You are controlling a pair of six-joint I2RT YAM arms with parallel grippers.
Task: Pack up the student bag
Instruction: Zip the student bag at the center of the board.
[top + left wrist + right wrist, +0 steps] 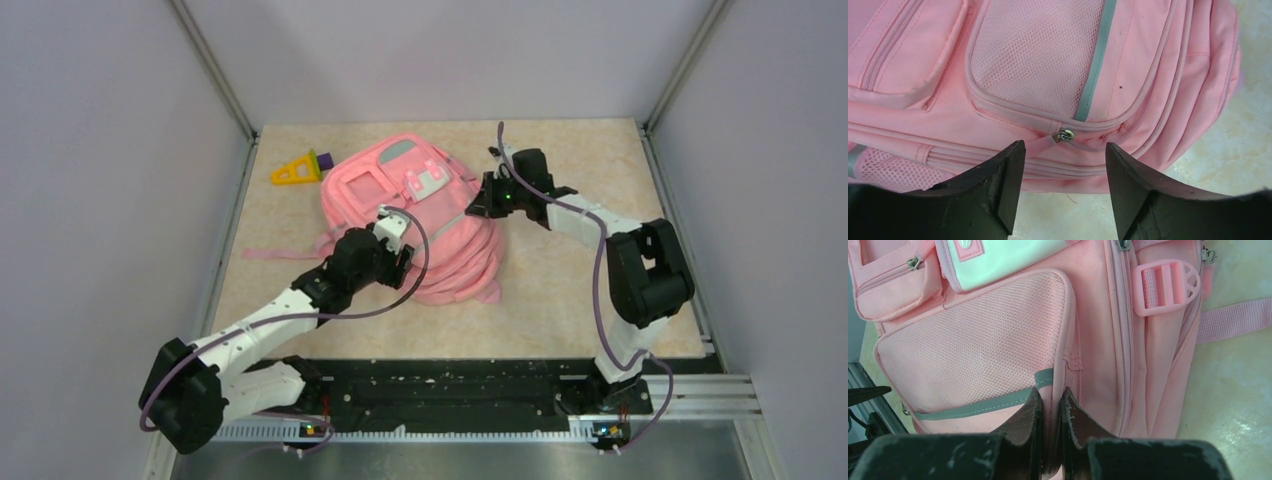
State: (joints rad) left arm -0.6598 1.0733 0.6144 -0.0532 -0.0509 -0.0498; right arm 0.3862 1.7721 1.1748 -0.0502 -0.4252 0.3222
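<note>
On the table [580, 290], the student bag [400, 195] is lying flat, front face up. Left gripper [1064, 150] is hovering over the bag's near-left part, jaws spread apart and gripping nothing. A metal zipper pull [1065, 134] is sitting just beyond the gap. Right gripper [1050, 396] is pinching a fabric seam on the bag's right side, beside the mesh pocket [973, 355], jaws almost closed. Yellow triangle [294, 173] and purple block [322, 160] are lying just off the bag's far-left corner.

Plain lilac-grey walls [100, 150] are enclosing a beige marbled desk [580, 300], with metal frame posts [213, 70] rising at its far corners.
</note>
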